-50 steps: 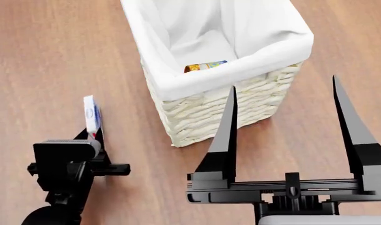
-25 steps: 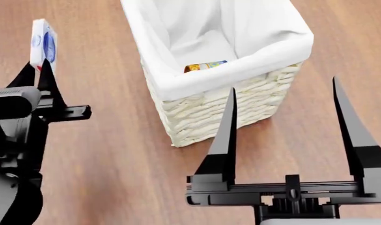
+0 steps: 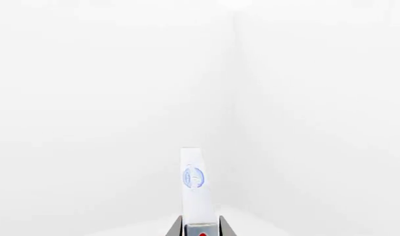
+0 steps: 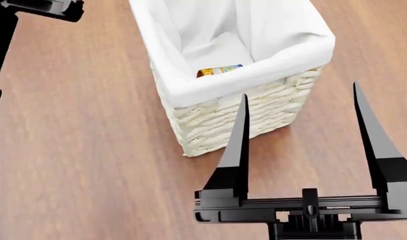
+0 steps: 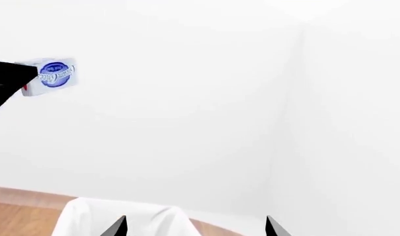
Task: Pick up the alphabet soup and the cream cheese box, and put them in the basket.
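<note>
The cream cheese box (image 5: pixel 50 77), pinched in your left gripper (image 3: pixel 201 231), has risen high above the floor, so swing it over the basket (image 4: pixel 189 90) while your right gripper (image 4: pixel 302 135) waits open.

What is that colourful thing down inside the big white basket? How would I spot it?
Start at the woven wicker basket on the wooden floor, lined with white cloth. Look down inside, against the near wall of the lining: the alphabet soup can lies there, mostly hidden by the rim. Its yellow-orange and blue label is the only colour amid the white cloth.
</note>
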Tool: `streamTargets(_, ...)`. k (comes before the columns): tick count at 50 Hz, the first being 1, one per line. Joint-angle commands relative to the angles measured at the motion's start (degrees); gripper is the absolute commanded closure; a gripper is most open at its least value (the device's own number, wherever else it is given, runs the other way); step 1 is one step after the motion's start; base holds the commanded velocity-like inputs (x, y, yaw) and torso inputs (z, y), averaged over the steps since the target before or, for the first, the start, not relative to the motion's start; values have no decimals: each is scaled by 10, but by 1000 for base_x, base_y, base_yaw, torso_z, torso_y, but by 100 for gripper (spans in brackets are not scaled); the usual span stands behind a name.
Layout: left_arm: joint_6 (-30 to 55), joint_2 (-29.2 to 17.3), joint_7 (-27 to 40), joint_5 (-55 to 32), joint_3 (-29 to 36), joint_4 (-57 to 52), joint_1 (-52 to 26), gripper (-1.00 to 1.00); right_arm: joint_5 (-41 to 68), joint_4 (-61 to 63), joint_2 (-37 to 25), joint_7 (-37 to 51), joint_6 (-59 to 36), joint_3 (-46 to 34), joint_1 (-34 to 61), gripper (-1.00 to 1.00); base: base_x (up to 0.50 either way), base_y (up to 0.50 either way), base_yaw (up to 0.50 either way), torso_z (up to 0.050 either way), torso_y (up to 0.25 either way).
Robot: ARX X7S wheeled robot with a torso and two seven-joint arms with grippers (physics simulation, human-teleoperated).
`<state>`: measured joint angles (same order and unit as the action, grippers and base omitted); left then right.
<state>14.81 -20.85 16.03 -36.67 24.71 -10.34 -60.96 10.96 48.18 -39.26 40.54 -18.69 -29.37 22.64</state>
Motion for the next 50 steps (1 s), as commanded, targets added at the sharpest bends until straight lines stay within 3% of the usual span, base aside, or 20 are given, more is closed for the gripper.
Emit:
streamTargets(1, 81, 11, -92, -78, 41, 12, -92, 100, -8, 0, -2, 3, 9, -3, -7, -100, 0, 0, 0, 0, 0)
streamTargets(5, 115, 11, -142, -111, 67, 24, -101, 100, -1, 4, -3, 1, -1, 1, -1, -100, 0, 0, 0, 4, 0)
streamTargets(17, 160, 18, -202, -150, 89, 88, -127, 100, 2, 5, 0, 1, -4, 0, 1, -100, 0, 0, 0, 0, 1)
streamTargets(50, 158, 27, -247, -142, 127, 142, -106, 100, -5, -4, -2, 4, 14, -2, -14, -100, 0, 0, 0, 0, 1)
